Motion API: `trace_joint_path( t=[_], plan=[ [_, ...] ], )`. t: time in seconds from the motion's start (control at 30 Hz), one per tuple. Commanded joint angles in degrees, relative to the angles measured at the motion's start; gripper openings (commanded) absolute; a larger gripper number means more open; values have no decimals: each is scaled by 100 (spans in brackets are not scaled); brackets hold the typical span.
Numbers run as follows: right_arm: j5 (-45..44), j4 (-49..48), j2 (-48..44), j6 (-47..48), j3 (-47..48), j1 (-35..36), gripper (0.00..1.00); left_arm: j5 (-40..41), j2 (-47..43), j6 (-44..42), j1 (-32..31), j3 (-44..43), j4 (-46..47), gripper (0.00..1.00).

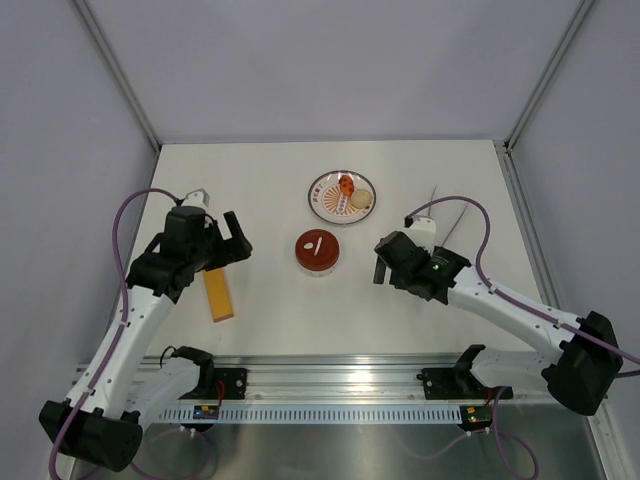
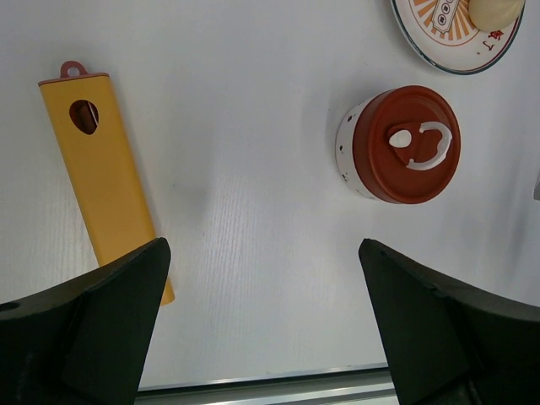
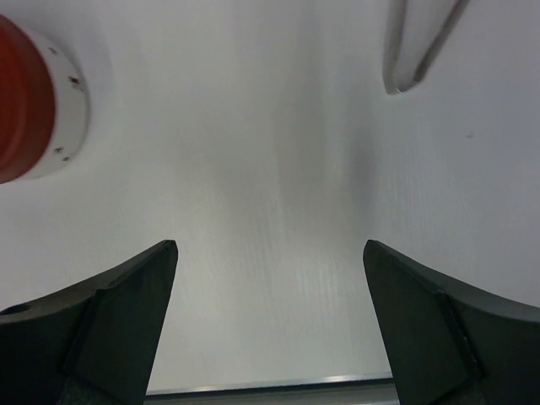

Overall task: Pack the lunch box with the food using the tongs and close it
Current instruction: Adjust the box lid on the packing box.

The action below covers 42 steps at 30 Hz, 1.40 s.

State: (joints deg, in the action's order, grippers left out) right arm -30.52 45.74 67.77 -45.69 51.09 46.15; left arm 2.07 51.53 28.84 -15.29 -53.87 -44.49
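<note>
The lunch box [image 1: 317,252] stands mid-table with its dark-red lid [image 2: 407,143] on; its pale side wall [image 3: 66,110] shows at the left of the right wrist view. Behind it on the plate [image 1: 325,186] lies the food: an orange piece [image 1: 346,186] and a beige piece [image 1: 359,201]. The tongs [image 1: 434,198] lie at the right, their tip [image 3: 415,46] ahead of my right gripper [image 3: 270,246]. That gripper [image 1: 379,259] is open and empty, right of the box. My left gripper [image 1: 240,238] is open and empty, left of the box [image 2: 264,253].
A flat yellow-orange bar [image 1: 217,293] with a hanging hole [image 2: 83,115] lies under my left arm, near the front edge. A metal rail [image 1: 330,375] runs along the table's near edge. Grey walls enclose the table on three sides.
</note>
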Motion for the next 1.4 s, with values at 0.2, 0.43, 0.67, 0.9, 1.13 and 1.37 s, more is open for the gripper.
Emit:
trace_joint_path(
  t=[0.2,0.43,0.67,0.9,1.13,1.37],
  plan=[
    [1636,-2085,1351,1544,2016,96,95,48,77,-98,0,-238,46,99],
    [2533,-2499,2785,1704,2897,140,71,154,-2,-133,0,-274,-77,99],
    [2710,-2631,3409,1598,3082,140,37,189,-81,-133,0,-195,-121,99],
    [2174,-2552,3848,1484,2881,114,34,224,-160,-168,0,-133,-156,99],
    [1831,-2236,3832,1221,2836,113,26,207,-169,-177,-9,-54,-113,99],
    [2567,-2753,3402,1501,2774,148,24,215,-169,-195,0,-54,-104,99]
  ],
)
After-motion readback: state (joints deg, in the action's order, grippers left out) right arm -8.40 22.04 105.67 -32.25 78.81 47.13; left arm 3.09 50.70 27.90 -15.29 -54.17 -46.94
